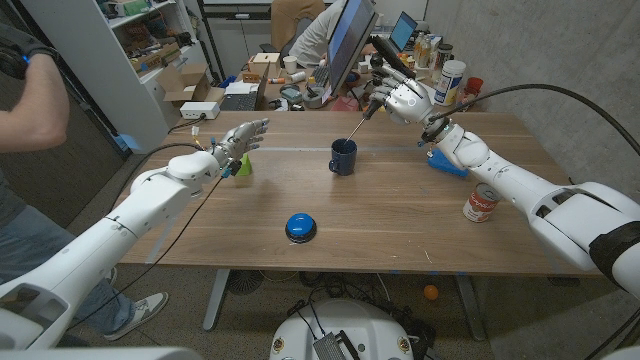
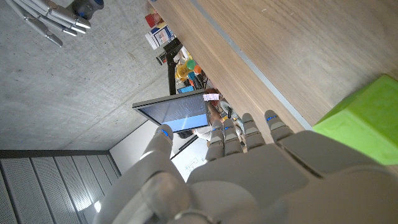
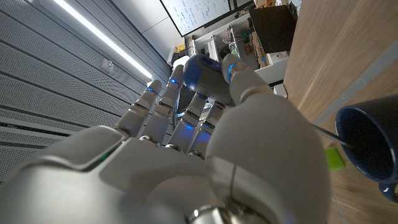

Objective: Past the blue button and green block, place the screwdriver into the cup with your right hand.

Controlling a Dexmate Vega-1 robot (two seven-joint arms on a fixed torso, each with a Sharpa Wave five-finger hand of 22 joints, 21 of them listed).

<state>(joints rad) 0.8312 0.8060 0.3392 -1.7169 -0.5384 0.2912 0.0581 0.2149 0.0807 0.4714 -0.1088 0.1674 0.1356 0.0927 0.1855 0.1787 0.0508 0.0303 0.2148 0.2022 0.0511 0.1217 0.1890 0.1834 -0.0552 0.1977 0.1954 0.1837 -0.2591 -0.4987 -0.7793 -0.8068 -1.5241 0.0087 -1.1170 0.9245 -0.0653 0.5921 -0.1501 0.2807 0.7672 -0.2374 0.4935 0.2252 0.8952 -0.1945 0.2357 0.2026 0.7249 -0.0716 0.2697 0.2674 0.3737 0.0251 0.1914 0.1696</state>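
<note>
The blue button (image 1: pixel 300 226) sits near the table's (image 1: pixel 400 235) front edge. Mid-table stands the cup (image 1: pixel 343 156), with the green block (image 1: pixel 243 164) toward the left edge beside the left hand (image 1: pixel 238 140), whose fingers are spread and empty. Toward the far edge, the right hand (image 1: pixel 402 97) grips the screwdriver (image 1: pixel 380 80), its tip down inside the cup. The shaft should tilt more upright before it is let go.

One cup (image 1: pixel 342 156), one blue button (image 1: pixel 300 226), one green block (image 1: pixel 243 164), one screwdriver (image 1: pixel 377 92), one can (image 1: pixel 480 203), perhaps more behind.
</note>
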